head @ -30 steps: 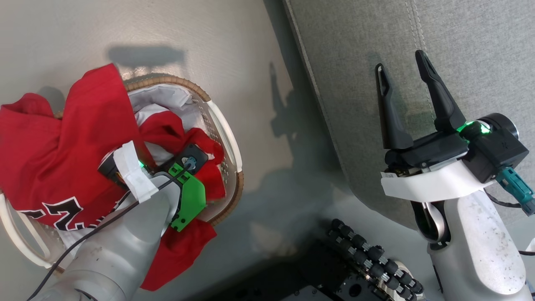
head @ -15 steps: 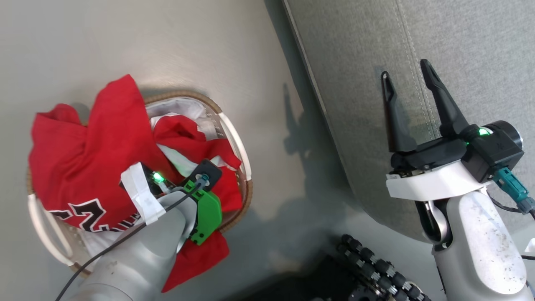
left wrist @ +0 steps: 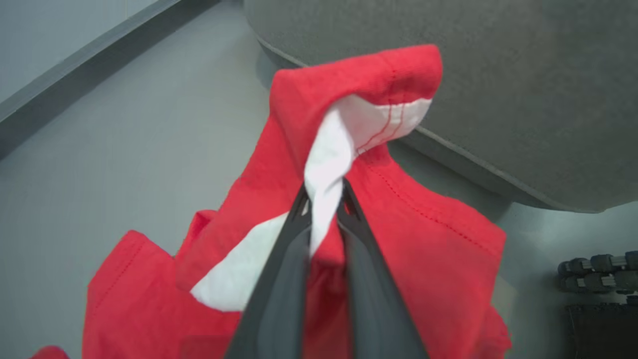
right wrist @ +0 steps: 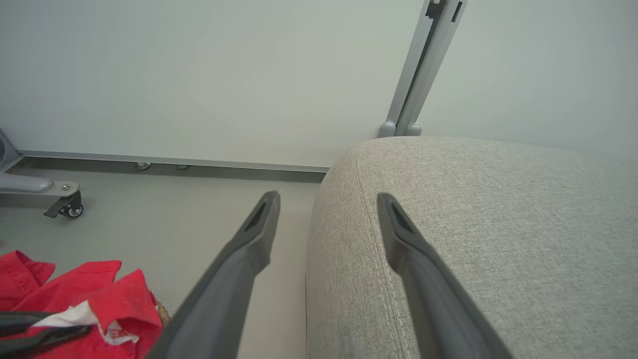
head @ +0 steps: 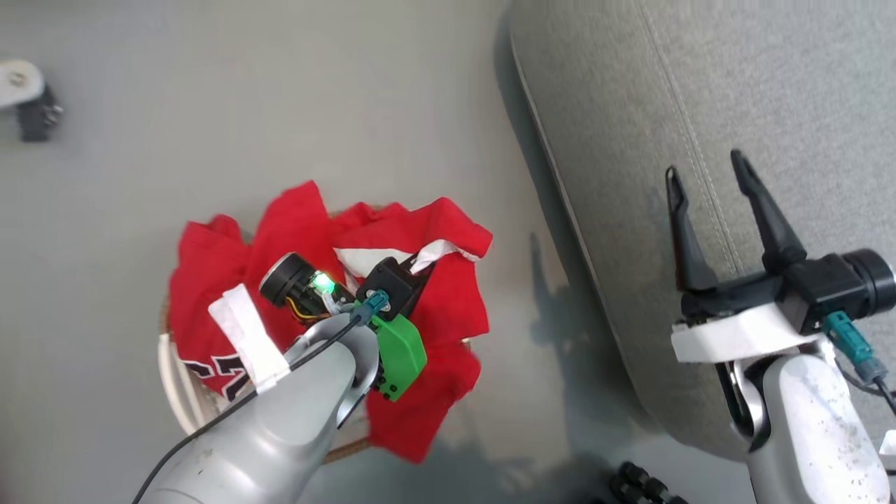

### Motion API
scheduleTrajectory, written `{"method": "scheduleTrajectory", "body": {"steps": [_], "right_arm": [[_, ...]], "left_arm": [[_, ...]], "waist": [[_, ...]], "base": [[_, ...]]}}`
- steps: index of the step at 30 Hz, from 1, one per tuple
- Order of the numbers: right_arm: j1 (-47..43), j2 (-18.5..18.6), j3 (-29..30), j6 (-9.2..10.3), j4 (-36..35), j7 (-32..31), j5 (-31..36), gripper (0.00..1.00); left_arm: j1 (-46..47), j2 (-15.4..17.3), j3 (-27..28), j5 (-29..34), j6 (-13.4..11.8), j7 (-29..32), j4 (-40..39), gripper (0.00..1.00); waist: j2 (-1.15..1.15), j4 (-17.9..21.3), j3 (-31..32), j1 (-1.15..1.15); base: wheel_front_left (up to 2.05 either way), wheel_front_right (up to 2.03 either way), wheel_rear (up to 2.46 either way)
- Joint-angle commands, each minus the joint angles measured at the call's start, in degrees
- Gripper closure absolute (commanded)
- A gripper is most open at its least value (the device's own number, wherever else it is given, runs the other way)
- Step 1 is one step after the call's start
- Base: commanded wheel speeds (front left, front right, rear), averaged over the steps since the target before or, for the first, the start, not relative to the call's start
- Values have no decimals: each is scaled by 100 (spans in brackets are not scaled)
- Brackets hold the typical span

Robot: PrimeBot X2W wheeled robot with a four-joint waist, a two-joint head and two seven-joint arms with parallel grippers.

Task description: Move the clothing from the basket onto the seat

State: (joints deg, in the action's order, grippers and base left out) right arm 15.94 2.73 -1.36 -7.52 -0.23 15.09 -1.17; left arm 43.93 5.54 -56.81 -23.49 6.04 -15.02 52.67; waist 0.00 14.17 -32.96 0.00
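Left gripper: fingers nearly closed, pinching a twisted white panel of the red jersey. The jersey is soft knit with stitched hems and lies bunched over the oval basket. Right gripper: fingers spread wide, holding nothing, over the grey woven edge of the sofa, beside its stitched seam. The basket stands near the sofa's rounded corner.

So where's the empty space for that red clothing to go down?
The grey seat is bare across its visible top, either side of the stitched seam. The floor strip between seat and basket is free too. The basket is crowded: clothing heaps over its rim, one piece pinched in the left jaws.
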Motion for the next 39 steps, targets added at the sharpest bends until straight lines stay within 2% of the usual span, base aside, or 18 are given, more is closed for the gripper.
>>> {"method": "scheduleTrajectory", "body": {"steps": [1,9,19,28,39], "right_arm": [[-223,31,44,6,69,12,101,0],[-704,29,102,6,259,12,241,0],[-1113,27,-71,6,454,12,230,0],[-1193,27,-395,6,628,12,72,0],[-787,34,-1387,6,1060,12,-361,0]], "left_arm": [[-189,115,172,125,-43,-21,-484,100],[-356,339,578,408,-8,-14,-1544,100],[120,495,936,635,68,-14,-1903,100],[782,510,923,670,138,-14,-1881,100],[1281,162,740,553,147,-14,-1909,100]], "waist": [[0,-640,1051,0],[0,-915,2022,0],[0,-1055,2860,0],[0,-1131,3158,0],[0,-1371,3235,0]], "base": [[0,0,0],[0,0,0],[0,0,0],[0,0,0],[0,0,0]]}}
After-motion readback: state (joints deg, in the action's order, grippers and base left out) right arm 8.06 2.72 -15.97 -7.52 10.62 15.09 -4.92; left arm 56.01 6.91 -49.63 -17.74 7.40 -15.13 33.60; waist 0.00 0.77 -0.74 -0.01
